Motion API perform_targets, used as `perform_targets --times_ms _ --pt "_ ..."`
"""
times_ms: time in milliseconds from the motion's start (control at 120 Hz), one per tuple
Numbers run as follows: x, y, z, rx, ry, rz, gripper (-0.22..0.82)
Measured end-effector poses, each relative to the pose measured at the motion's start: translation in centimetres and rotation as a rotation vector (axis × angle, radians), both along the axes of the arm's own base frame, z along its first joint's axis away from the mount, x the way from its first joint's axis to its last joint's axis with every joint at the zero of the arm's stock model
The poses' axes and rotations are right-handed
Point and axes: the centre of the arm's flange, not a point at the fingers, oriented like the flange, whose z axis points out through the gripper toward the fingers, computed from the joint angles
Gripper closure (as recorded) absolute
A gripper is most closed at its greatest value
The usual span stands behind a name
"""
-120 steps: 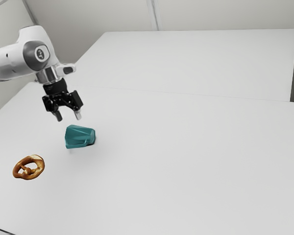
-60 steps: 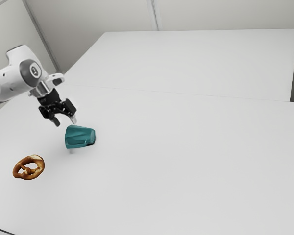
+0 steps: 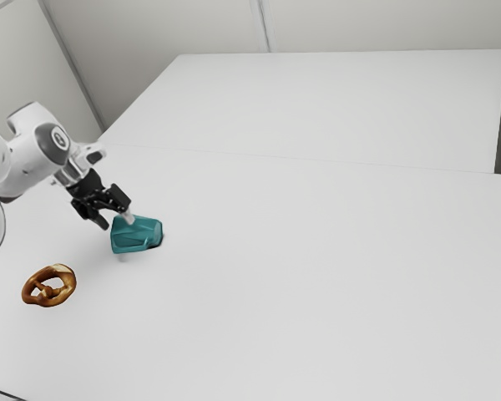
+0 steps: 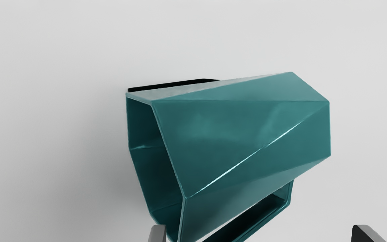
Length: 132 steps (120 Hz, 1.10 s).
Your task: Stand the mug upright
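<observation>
In the exterior view my gripper (image 3: 117, 222) is low at the mug's side nearer the arm, one finger overlapping the mug's upper edge in that picture. The teal faceted mug (image 3: 137, 235) lies on its side on the white table. Seen from the wrist, the mug (image 4: 240, 134) shows its hollow mouth at one end and its looped handle along the side nearer the fingers. The gripper (image 4: 259, 233) is open, its two tips wide apart; one tip overlaps the rim by the mouth. Whether it touches is unclear.
A brown pretzel (image 3: 49, 286) lies on the white table (image 3: 301, 276), in front of the mug and toward the exterior view's left. A raised seam line crosses the tabletop behind the mug. Pale walls stand beyond the table.
My hand first moved toward the exterior view's left and tilted, then came down and slightly closer to the mug. The mug and pretzel have stayed where they were.
</observation>
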Motion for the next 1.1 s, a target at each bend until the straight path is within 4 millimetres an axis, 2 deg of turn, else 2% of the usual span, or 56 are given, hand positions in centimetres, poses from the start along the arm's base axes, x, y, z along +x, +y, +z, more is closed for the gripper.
perform_targets --times_ms 408,892,1100 --pt "0.6 0.3 -0.1 -0.071 -0.122 -0.022 0.0" --pt "-2.0 3.7 -0.6 -0.086 -0.152 -0.031 0.0" --pt "-2.4 3.7 -0.7 -0.168 -0.175 -0.007 0.0"
